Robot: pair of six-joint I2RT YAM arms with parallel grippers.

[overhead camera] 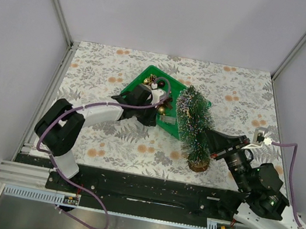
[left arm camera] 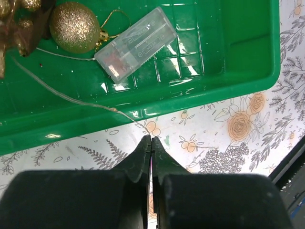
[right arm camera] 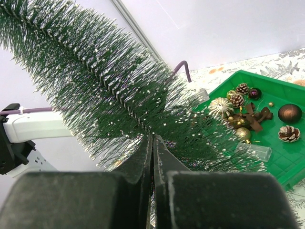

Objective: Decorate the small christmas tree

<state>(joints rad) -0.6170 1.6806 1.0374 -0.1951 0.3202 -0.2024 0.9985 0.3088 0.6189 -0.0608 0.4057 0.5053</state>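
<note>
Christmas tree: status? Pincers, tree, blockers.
Left pincer shut on wire just outside green tray. Right pincer shut on small christmas tree, tilted, bare. Ornaments in tray; tree tip leans toward it.

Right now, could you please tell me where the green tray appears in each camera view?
Top external: tray at centre, left of the tilted tree.
Left wrist: tray fills the upper part; a wire runs from it to the shut left tool.
Right wrist: tray at the right, beyond the tree.
Shared landmark: the gold ball in the tray.
</note>
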